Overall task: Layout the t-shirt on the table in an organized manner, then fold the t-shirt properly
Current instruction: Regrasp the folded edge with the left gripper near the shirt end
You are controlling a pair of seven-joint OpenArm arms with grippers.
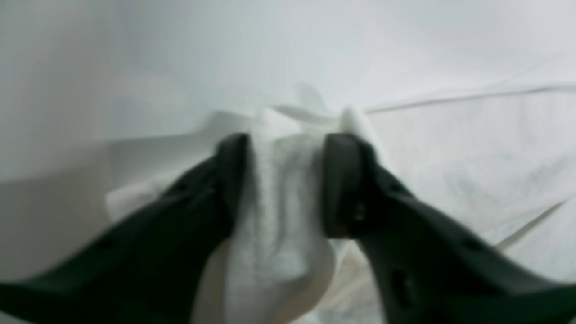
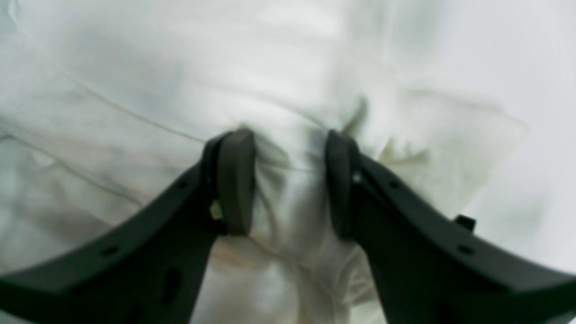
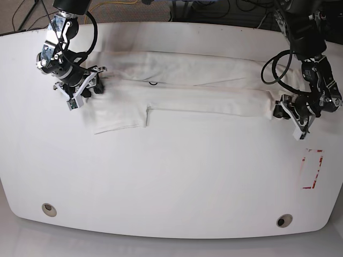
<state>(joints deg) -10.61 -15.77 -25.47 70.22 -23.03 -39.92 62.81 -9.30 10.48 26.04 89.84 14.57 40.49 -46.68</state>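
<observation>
The white t-shirt (image 3: 203,91) lies as a long folded band across the far half of the table (image 3: 171,182), with one sleeve flap (image 3: 120,115) sticking out toward the front. Its print is hidden. My right gripper (image 3: 98,85) is at the band's left end in the base view, and in the right wrist view it (image 2: 288,182) is shut on a bunch of the t-shirt (image 2: 135,67). My left gripper (image 3: 277,110) is at the band's right end, and in the left wrist view it (image 1: 285,180) is shut on a wad of the t-shirt (image 1: 472,148).
A red-and-white tape mark (image 3: 312,168) is on the table at the right, near my left arm. Two round grommet holes (image 3: 49,209) (image 3: 284,220) sit near the front edge. Cables lie behind the table's far edge.
</observation>
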